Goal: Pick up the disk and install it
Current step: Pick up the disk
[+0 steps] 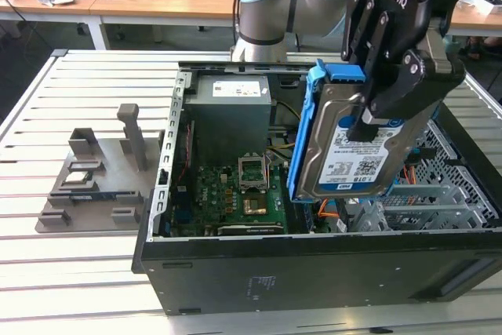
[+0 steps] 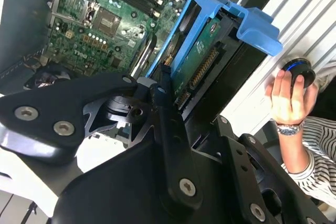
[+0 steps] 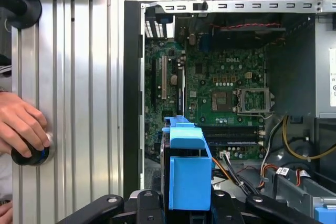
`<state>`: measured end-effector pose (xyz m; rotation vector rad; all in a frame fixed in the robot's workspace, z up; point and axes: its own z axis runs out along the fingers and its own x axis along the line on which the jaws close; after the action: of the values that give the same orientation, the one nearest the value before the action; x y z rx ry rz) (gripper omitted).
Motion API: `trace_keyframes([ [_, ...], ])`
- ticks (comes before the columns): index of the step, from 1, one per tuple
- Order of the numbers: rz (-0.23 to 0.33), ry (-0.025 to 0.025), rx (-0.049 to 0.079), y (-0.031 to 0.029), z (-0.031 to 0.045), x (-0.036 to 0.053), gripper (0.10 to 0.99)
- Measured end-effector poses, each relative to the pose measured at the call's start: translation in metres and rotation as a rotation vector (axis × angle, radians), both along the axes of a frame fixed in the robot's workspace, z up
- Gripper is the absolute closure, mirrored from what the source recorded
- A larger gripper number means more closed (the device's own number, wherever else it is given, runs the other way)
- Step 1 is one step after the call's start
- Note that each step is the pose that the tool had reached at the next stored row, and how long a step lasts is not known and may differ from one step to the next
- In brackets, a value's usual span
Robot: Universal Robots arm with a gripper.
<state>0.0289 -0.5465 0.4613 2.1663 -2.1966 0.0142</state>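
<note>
Above the open case — the gripper clamps the disk (upright), seemingly clear of the bays.

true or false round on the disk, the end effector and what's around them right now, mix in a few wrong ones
1. The end effector is clamped on the disk. True.
2. The disk lies flat. False: it is held on edge above the open computer case.
3. The grey slotted stand sits outside the case, to the exterior view's left of it. True.
4. The case's side panel is on. False: the side is open and the motherboard is exposed.
5. In the first wrist view, a person's hand rests on a round black button. True.
</note>
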Motion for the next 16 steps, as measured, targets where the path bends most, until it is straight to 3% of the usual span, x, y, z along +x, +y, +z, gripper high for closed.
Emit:
trace_keyframes([
  [4,0.000,0.0004,0.000,0.0000,0.0000,0.0140,0.729],
  [16,0.000,0.0010,0.000,0.0000,0.0000,0.0422,0.729],
])
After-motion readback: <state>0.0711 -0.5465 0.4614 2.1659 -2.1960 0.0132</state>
